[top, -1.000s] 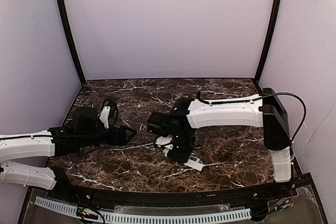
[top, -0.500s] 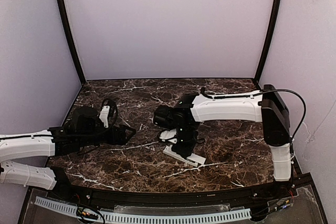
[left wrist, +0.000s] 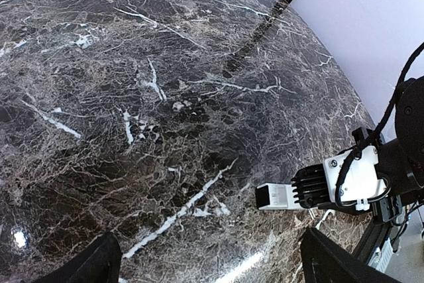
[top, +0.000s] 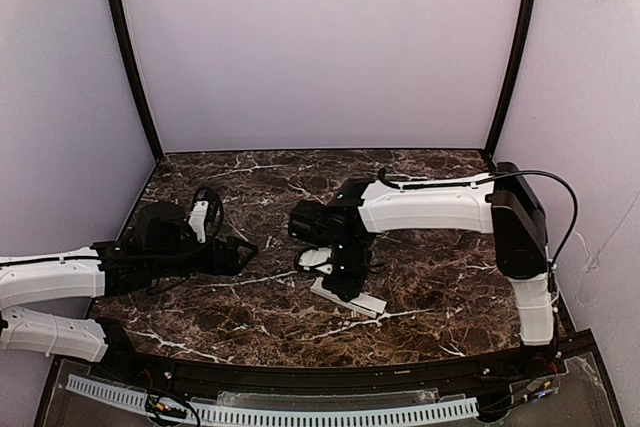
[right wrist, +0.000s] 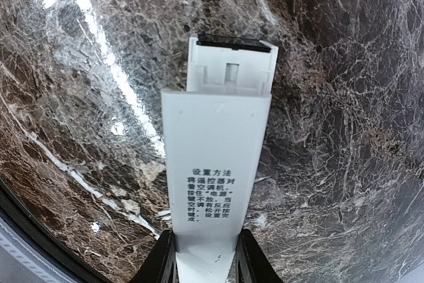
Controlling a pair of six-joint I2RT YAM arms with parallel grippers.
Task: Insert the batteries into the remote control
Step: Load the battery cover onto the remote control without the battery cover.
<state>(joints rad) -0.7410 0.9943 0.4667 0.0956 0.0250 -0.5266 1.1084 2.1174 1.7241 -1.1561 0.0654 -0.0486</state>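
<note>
My right gripper is shut on the remote control's battery cover, a slim white bar with printed text. Its black fingers clamp the near end. The remote control's far end is stepped and has a dark edge. From above, the remote control lies low over the marble, near the table's middle, under the right gripper. I cannot tell whether it touches the surface. My left gripper stands open and empty to its left, and the remote control's tip shows in the left wrist view. The batteries are out of view.
The marble table is enclosed by pale walls and two dark corner posts. The right arm's white link spans the right half of the table. A black rail runs along the near edge.
The right arm has pulled back slightly and turned, so more of the remote control shows below its gripper. The left arm has not moved.
</note>
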